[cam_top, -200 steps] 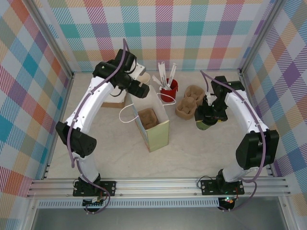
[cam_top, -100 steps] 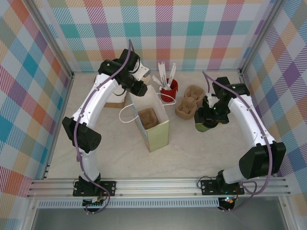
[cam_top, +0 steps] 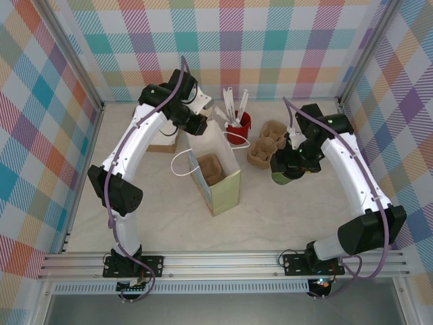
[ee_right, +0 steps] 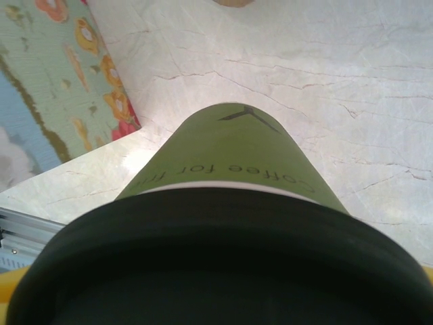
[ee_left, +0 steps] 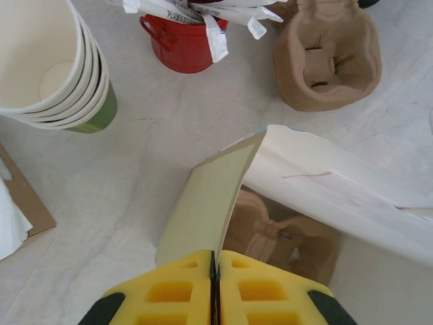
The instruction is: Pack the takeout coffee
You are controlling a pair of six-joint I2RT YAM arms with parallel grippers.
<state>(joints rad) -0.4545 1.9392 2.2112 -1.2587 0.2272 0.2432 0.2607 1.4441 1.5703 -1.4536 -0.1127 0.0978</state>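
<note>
Well, the left claw (ee_left: 214, 271) is pinched tight on the top rim of the paper bag (ee_left: 210, 196), with 1 cardboard tray (ee_left: 284, 237) down inside the bag, just right of it. The right claw (cam_top: 292, 164) stands wide around the coffee cup (ee_right: 226, 156), gripping it near its black lid, tilted; 1 loose tray lies just left of that claw.

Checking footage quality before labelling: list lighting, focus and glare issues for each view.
Top external: soft even light, faint shadows on the pale marble-look table, sharp, no glare. Left wrist: bright, sharp; the pale-green paper bag has a lit wall and a shaded inside. Right wrist: the small olive-green paper cup has readable print, but its round black plastic lid, close, is dark and blurred.
</note>
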